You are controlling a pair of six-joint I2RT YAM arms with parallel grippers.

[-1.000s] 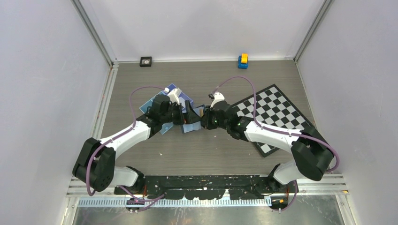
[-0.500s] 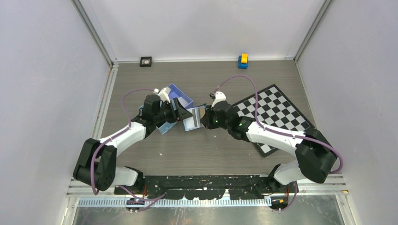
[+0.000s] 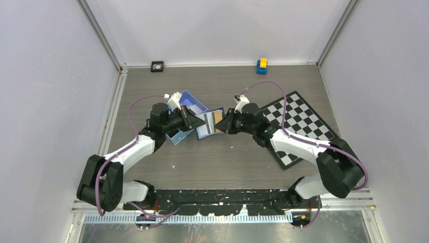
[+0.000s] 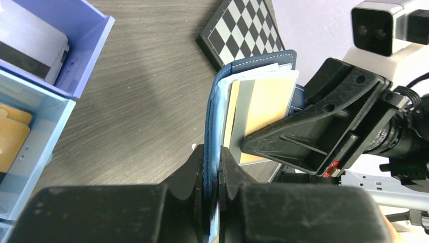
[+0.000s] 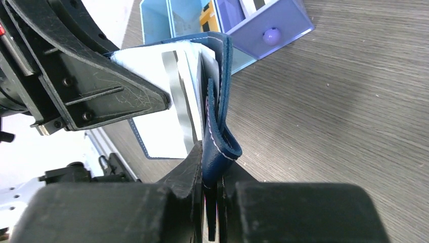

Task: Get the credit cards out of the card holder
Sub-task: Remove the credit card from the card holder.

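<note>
The card holder (image 3: 208, 125) is a navy wallet held off the table between both grippers, spread open like a book. My left gripper (image 4: 218, 164) is shut on its left flap (image 4: 214, 116). My right gripper (image 5: 215, 162) is shut on the folded navy right flap (image 5: 218, 101). Credit cards stand in the pockets: an orange-gold card (image 4: 265, 104) and a white card (image 4: 259, 74) in the left wrist view, and a white card with a silver stripe (image 5: 177, 96) in the right wrist view. In the top view the left gripper (image 3: 197, 121) and the right gripper (image 3: 223, 124) face each other across the orange-gold card (image 3: 217, 117).
A light-blue and purple compartment tray (image 3: 194, 101) lies under and behind the left gripper, holding a grey card (image 4: 28, 45) and orange pieces (image 4: 11, 135). A chessboard (image 3: 298, 124) lies at the right. A blue-yellow toy (image 3: 261, 65) and a small black square (image 3: 157, 66) sit at the back wall.
My left gripper was open beside the holder and has closed on its left flap. The right gripper rose slightly with its flap, so the holder spread open and the orange-gold card shows.
</note>
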